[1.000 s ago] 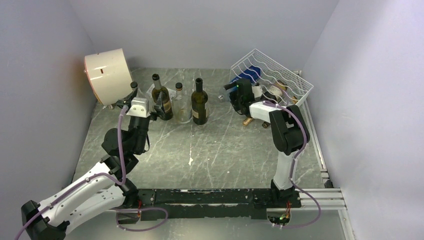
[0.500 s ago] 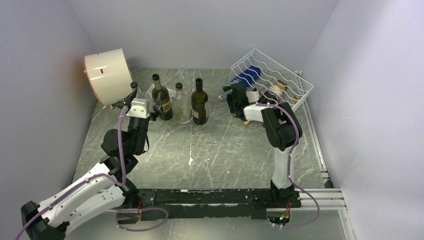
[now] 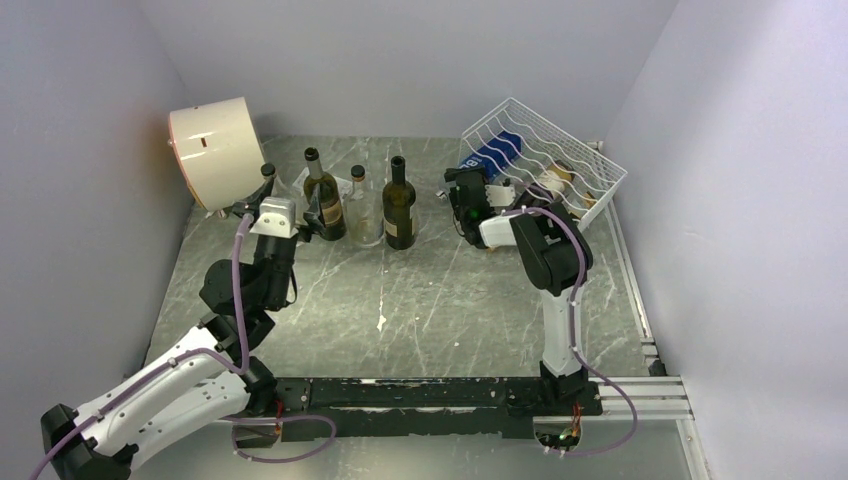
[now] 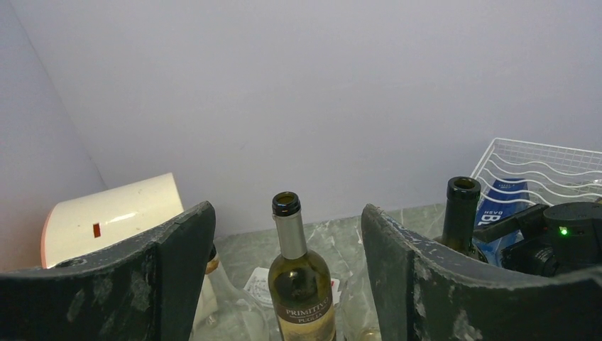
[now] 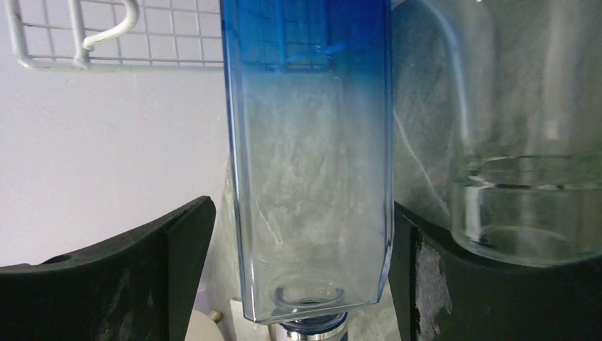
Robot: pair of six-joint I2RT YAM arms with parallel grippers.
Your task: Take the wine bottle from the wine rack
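The white wire wine rack stands tilted at the back right; it also shows in the right wrist view. A blue-tinted square bottle lies in its left end, neck pointing out toward my right gripper. In the right wrist view the bottle sits between my open right gripper; the right finger is close against it and a gap shows on the left. My left gripper is open and empty in front of the standing bottles.
A clear bottle lies further right in the rack. Two dark wine bottles and a small clear one stand at the back centre. A cream drum lies at the back left. Small corks lie near the rack.
My right gripper has moved a little to the left at the rack's left end, and its elbow has swung left. The left arm has barely moved.
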